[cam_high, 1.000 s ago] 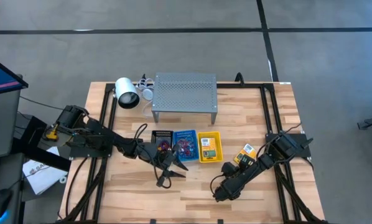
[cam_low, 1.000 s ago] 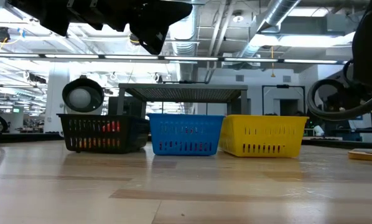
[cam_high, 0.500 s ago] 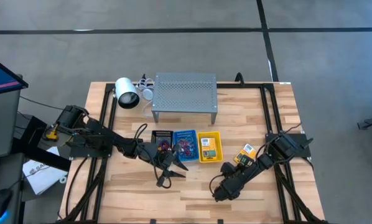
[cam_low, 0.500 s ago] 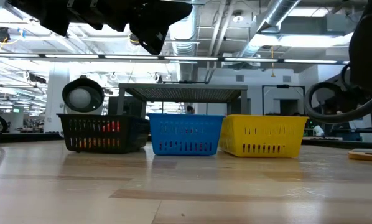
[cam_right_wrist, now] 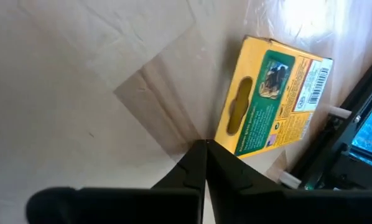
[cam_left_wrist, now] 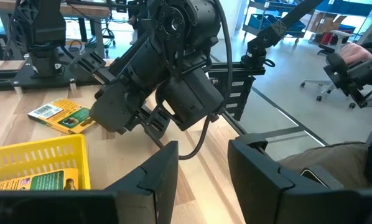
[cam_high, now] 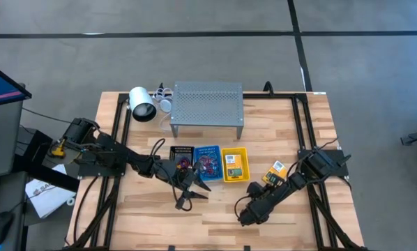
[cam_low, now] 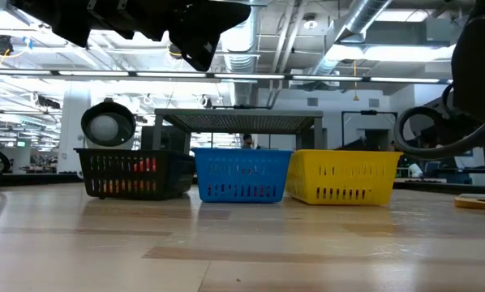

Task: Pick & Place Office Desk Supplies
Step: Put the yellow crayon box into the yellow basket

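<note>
Crayon box (cam_right_wrist: 272, 102) lies flat on the table (cam_high: 215, 209) just ahead of the right gripper (cam_right_wrist: 203, 149), whose fingers are pressed together, holding nothing. Left gripper (cam_left_wrist: 201, 168) hovers spread and empty beside the yellow basket (cam_left_wrist: 33, 155).

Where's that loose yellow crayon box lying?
From above, the loose crayon box lies on the table's right side, right of the yellow basket, beside the right arm.

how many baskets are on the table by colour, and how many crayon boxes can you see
black basket: 1
blue basket: 1
yellow basket: 1
crayon box in the yellow basket: 1
crayon box loose on the table: 1
total: 5
</note>
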